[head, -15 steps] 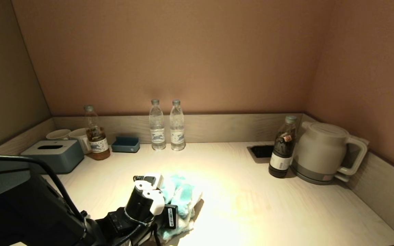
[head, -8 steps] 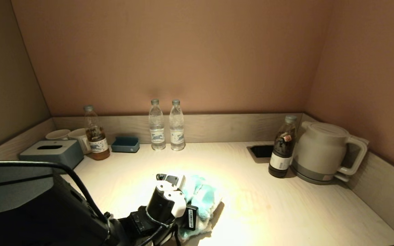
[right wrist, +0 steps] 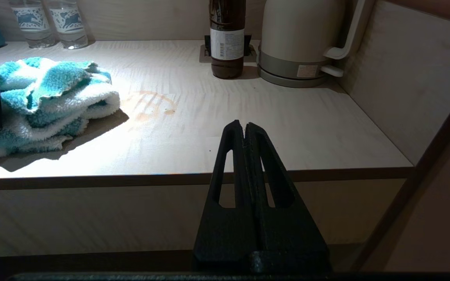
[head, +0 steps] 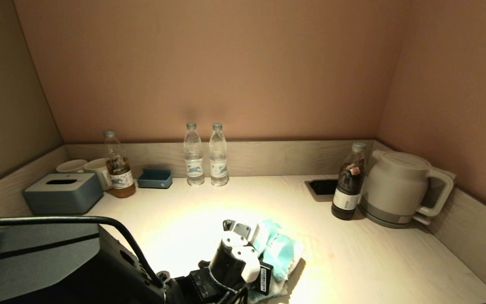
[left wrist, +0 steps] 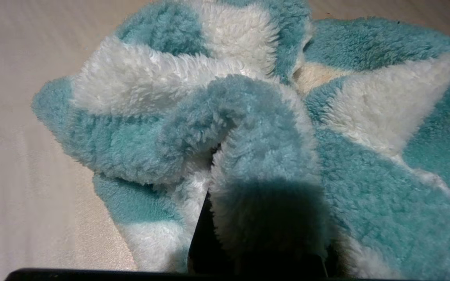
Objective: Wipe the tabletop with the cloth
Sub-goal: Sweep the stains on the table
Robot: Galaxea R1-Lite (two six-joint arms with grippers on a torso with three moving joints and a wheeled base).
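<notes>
A fluffy teal-and-white cloth (head: 279, 253) lies bunched on the pale wooden tabletop (head: 378, 261) near its front edge. My left gripper (head: 264, 264) is shut on the cloth and presses it onto the table; the cloth (left wrist: 248, 128) fills the left wrist view and hides the fingertips. A faint brown ring stain (right wrist: 149, 105) marks the tabletop just right of the cloth (right wrist: 49, 97). My right gripper (right wrist: 244, 127) is shut and empty, parked above and in front of the table's front edge, out of the head view.
Along the back stand a tissue box (head: 63, 192), two mugs (head: 85, 166), a tea bottle (head: 118, 169), a blue tray (head: 155, 178) and two water bottles (head: 205, 156). A dark bottle (head: 347, 188), a kettle (head: 399, 188) and a socket recess (head: 322, 186) are at the right.
My left gripper has dragged the cloth to the right along the tabletop's front, toward the brown stain. The right arm has not moved.
</notes>
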